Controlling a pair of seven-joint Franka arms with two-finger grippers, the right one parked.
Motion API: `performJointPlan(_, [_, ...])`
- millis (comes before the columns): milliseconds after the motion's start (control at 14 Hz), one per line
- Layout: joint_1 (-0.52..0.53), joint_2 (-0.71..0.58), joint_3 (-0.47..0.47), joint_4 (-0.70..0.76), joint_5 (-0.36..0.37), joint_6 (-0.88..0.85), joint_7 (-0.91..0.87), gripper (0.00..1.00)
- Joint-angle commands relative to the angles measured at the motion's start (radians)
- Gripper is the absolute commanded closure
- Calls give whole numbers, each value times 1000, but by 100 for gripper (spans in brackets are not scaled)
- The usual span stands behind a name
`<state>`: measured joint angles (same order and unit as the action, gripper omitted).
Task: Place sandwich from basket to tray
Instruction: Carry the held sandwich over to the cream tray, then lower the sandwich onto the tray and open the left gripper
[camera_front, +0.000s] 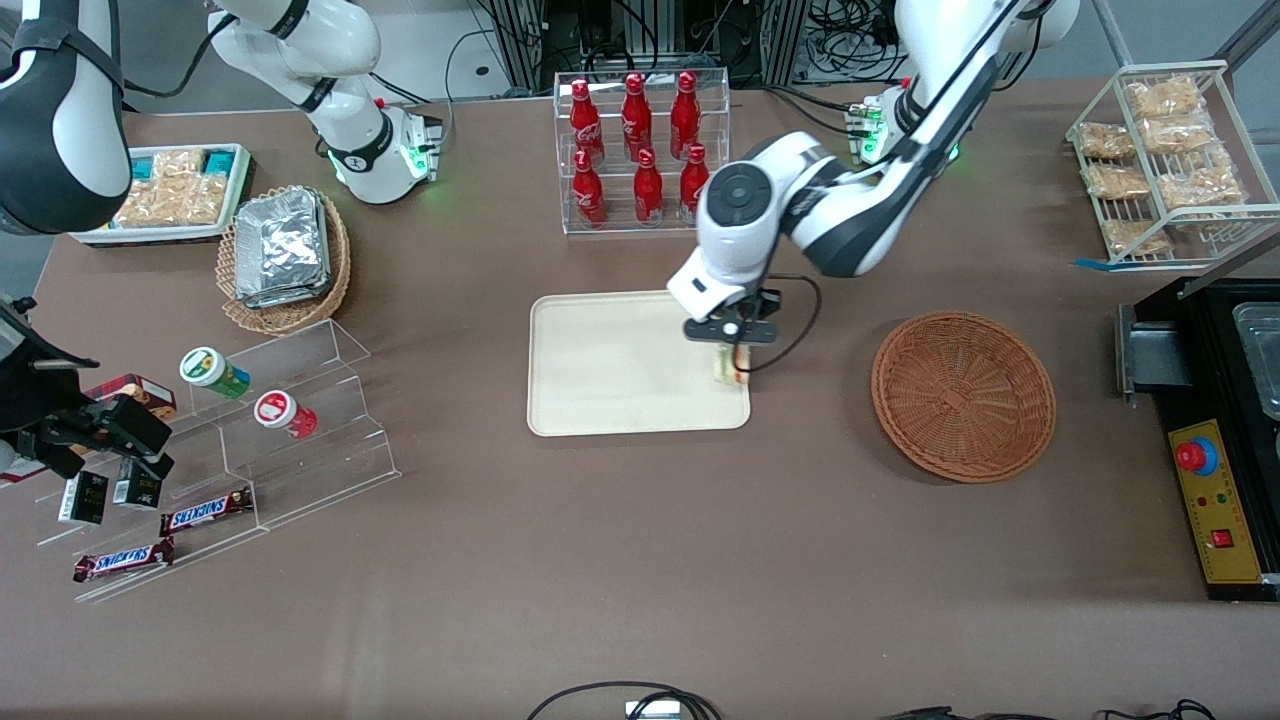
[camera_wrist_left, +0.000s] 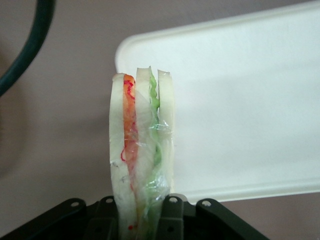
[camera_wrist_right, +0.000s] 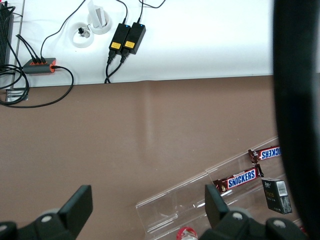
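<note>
The gripper holds the sandwich clamped between its jaws, over the tray's edge nearest the empty basket. Placing is in hand; next, probably lower slightly inward and release.

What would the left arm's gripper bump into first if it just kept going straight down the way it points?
Probably the tray: the gripper, shut on the sandwich, points down over the tray's edge nearest the basket, so the sandwich should touch first. Its height is unclear.
</note>
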<state>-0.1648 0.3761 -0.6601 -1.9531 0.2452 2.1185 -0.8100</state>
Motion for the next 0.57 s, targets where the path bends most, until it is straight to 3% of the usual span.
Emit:
performJointPlan(0, [-45, 102, 5, 62, 63, 9, -78, 100])
performJointPlan(357, [-76, 217, 7, 69, 193, 66, -213, 100])
performJointPlan(500, [-78, 245, 7, 77, 203, 66, -225, 100])
